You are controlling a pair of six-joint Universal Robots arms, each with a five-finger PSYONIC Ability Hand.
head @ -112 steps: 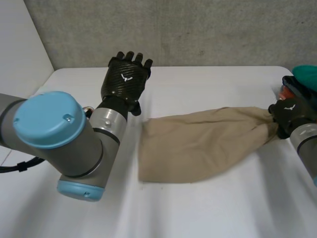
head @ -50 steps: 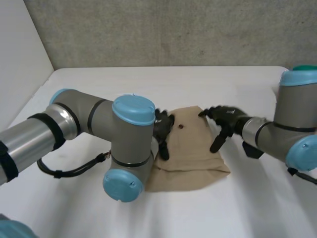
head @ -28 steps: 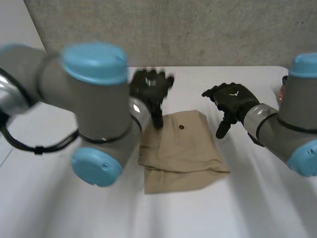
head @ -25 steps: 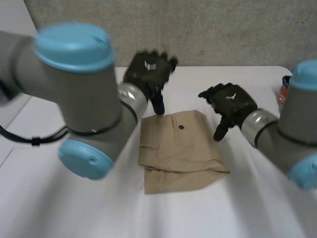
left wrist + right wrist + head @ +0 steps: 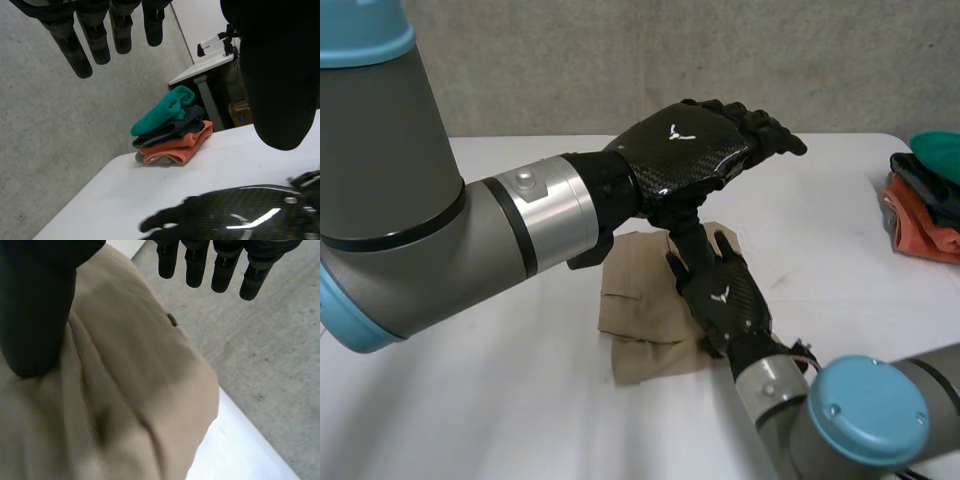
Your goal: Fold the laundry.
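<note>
Fingers of the left hand (image 5: 695, 150) are straight and relaxed, holding nothing. The hand now hangs above the folded tan garment (image 5: 635, 310); half a second ago it was behind the garment's far corner. Right hand (image 5: 725, 295) has moved from beside the garment to over its right part, fingers flat, nothing gripped. Garment unmoved, folded, mid-worktop (image 5: 470, 400). Right wrist view adds a small button (image 5: 172, 319) on the cloth. Left wrist view shows stacked clothes (image 5: 170, 131) at the worktop's right edge: teal on top, then dark, orange, grey.

Left hand (image 5: 690, 155) close above right hand (image 5: 725, 295)
</note>
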